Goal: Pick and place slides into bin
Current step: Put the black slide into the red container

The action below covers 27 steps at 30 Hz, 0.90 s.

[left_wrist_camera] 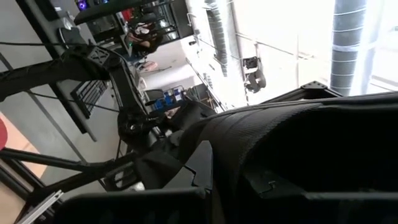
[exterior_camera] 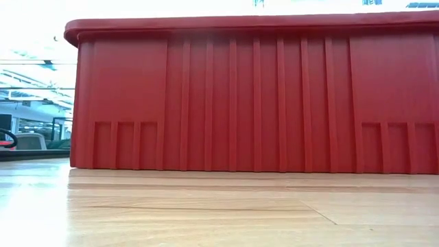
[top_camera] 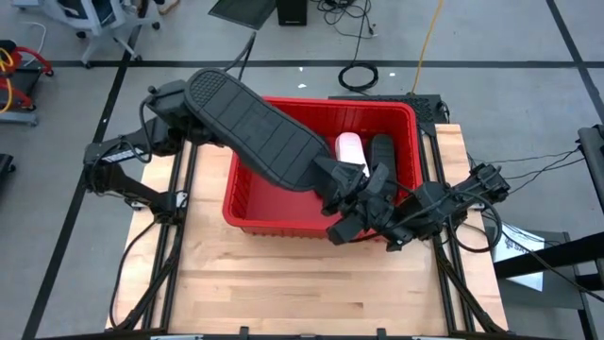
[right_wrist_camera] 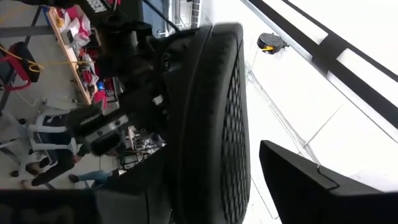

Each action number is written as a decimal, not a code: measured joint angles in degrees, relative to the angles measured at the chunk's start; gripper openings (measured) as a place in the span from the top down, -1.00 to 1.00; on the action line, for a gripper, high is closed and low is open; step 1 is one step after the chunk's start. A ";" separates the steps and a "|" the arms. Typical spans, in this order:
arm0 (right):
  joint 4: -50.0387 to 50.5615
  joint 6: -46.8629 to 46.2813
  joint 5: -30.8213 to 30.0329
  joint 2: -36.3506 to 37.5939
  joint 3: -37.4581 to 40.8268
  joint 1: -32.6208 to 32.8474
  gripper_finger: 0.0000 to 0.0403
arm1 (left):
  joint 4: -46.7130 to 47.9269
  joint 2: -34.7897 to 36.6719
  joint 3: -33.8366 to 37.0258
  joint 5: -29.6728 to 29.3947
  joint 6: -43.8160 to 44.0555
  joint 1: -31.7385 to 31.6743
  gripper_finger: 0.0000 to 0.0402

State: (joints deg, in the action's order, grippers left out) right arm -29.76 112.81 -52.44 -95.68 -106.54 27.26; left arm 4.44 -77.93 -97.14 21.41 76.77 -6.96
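A black slide (top_camera: 250, 123) is held high over the red bin (top_camera: 245, 203), sole up. It slants from above the bin's far left corner toward the bin's middle. My right gripper (top_camera: 342, 189) is part open around its lower end over the bin. My left gripper is hidden under the slide in the high view. The left wrist view shows the slide's dark ribbed body (left_wrist_camera: 298, 137) close in front. A pale pink slide (top_camera: 351, 146) and another black slide (top_camera: 382, 151) lie in the bin's far right part. The bin's near wall (exterior_camera: 254, 96) fills the low view. My right gripper has the black slide between its two open fingers, one finger (right_wrist_camera: 298, 180) on the treaded sole side (right_wrist_camera: 233, 124) and the other on the opposite side. It is around the slide's end over the bin's middle. The slide is clear of the bin and reaches up and away from the fingers.
The bin stands on the wooden table's far half, and bare tabletop (top_camera: 311, 283) lies in front of it. Cables and a chair base are on the floor beyond the table. People and desks show far off in the wrist views.
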 joint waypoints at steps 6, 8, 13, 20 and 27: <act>-0.02 -1.24 0.02 0.00 0.00 -0.58 0.03 | -1.63 -1.58 -0.01 0.30 0.33 0.32 0.89; 0.00 -1.31 -0.19 0.00 0.00 -0.58 0.11 | -1.76 -1.84 -0.01 0.63 0.69 0.35 0.89; -0.40 -2.40 -1.46 0.03 -0.01 -0.51 0.37 | -2.09 -2.65 -0.01 0.94 0.69 0.35 0.89; -4.27 -5.33 -3.70 0.07 -0.11 -0.54 0.72 | -2.75 -2.75 0.04 0.83 -0.17 0.35 0.89; -5.79 -8.64 -4.28 0.07 -0.11 -0.54 0.80 | -2.73 -2.75 0.04 0.90 -5.39 0.35 0.89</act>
State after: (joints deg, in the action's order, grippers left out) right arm -35.55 104.17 -56.73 -95.61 -106.65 26.72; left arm 1.72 -80.68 -97.10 22.31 71.39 -6.61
